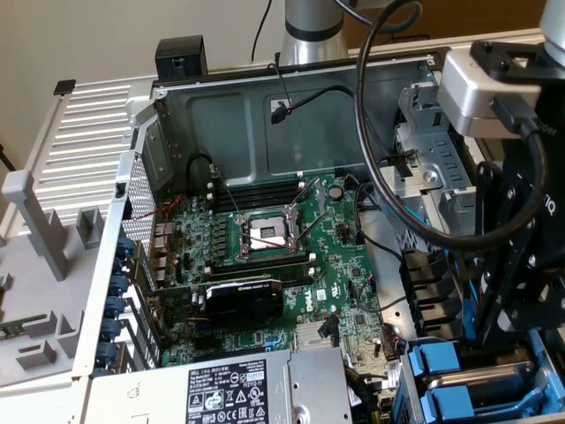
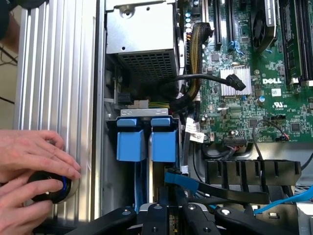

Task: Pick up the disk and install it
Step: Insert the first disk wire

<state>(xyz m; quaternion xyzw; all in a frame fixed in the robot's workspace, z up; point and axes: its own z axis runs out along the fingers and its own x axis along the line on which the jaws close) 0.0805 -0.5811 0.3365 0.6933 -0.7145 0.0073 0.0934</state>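
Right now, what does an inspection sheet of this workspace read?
surface: open computer case, motherboard exposed.
job's things: two blue carriers in the drive bay, by the gripper; which is the job's, cannot tell.
clutter: nothing seen.
grippers: gripper at the drive bay.
cables: black loop hanging over the case; blue cable near the bay.
surroundings: a person's hands on a black puck on the ribbed metal table beside the case; grey plastic parts beside the case.

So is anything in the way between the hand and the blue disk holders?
A blue-ended black cable is. The hand sits close to the two blue disk carriers, with that cable between the fingertips and the right carrier. The other black cable lies farther off, past the carriers.
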